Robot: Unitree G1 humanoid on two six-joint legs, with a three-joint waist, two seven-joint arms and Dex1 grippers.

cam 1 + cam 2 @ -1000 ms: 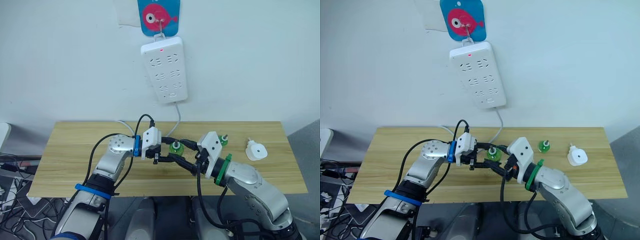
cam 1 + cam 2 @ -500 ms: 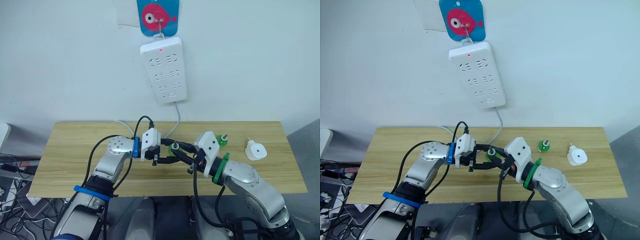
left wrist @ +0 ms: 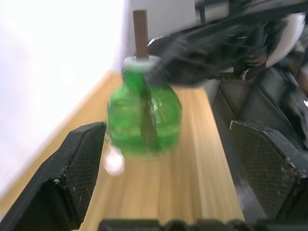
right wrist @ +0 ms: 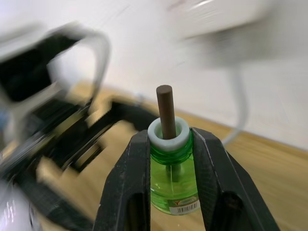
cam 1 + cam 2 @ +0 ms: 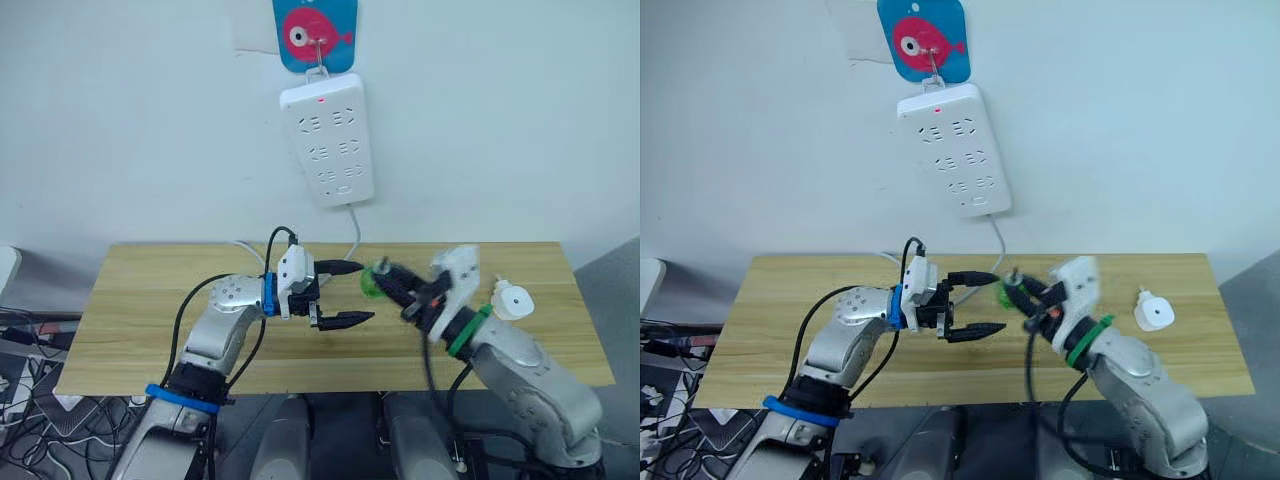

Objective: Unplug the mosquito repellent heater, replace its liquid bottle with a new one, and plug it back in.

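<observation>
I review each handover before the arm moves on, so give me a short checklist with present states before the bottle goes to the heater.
1. Right gripper shut on the green bottle at its neck: ok.
2. Wick upright and showing above the white collar: ok.
3. Left gripper open and apart from the bottle: ok.
4. Mosquito repellent heater unplugged, lying on the table near the right arm: ok.
5. Heater's bottle socket empty: ok.
6. Power strip on the wall, red light on, sockets free: ok.
</observation>
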